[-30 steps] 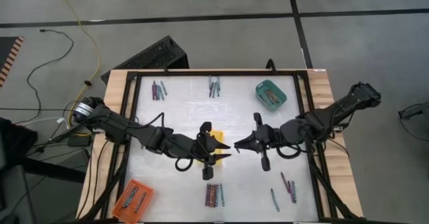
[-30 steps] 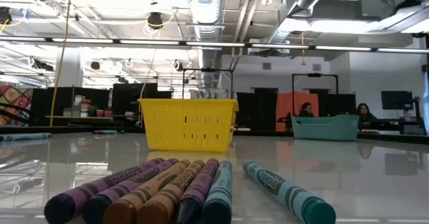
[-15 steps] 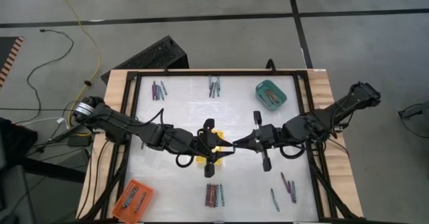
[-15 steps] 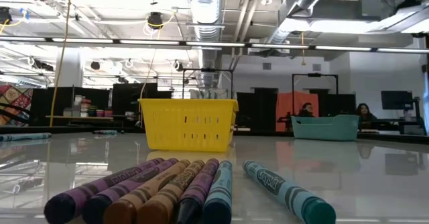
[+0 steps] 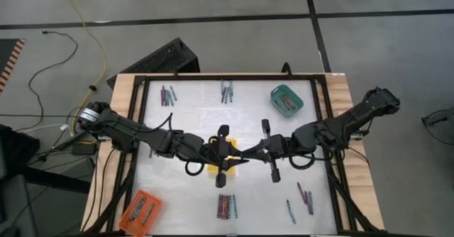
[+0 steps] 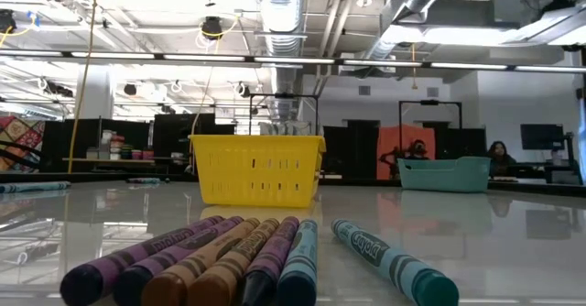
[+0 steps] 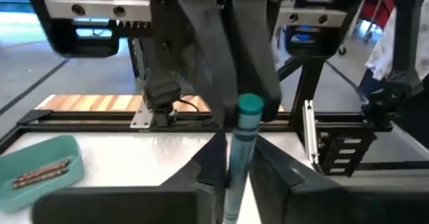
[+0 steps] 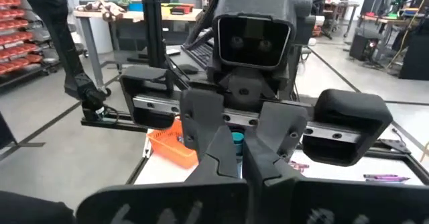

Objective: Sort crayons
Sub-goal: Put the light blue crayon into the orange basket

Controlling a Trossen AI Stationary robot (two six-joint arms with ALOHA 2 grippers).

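High view: the left end effector (image 5: 233, 157) and the right end effector (image 5: 245, 154) meet tip to tip at the centre of the white surface (image 5: 191, 116), above the yellow tray (image 5: 225, 146). Groups of crayons lie at 11 o'clock (image 5: 167, 95), at 12 o'clock (image 5: 226, 91), at 6 o'clock (image 5: 226, 206) and at 5 o'clock (image 5: 305, 198). A teal tray (image 5: 286, 99) sits at 1 o'clock; an orange tray (image 5: 141, 211) at 7 o'clock holds crayons.

Low view: neither end effector appears. A row of purple, brown and teal crayons (image 6: 220, 260) lies in the foreground, one teal crayon (image 6: 392, 265) just beside them. The yellow tray (image 6: 257, 169) stands farther back at centre, the teal tray (image 6: 444, 173) toward 2 o'clock.

Left wrist view: the left end effector's fingers (image 7: 211, 167) are narrowed on an upright teal crayon (image 7: 240, 143). The opposing end effector's fingers (image 7: 251, 63) close on the crayon's upper end. The teal tray (image 7: 40, 167) holds reddish crayons.

Right wrist view: the right end effector's fingers (image 8: 221, 153) are set narrow, with the teal crayon tip (image 8: 237, 138) showing between them. The orange tray (image 8: 171, 140) lies beyond.
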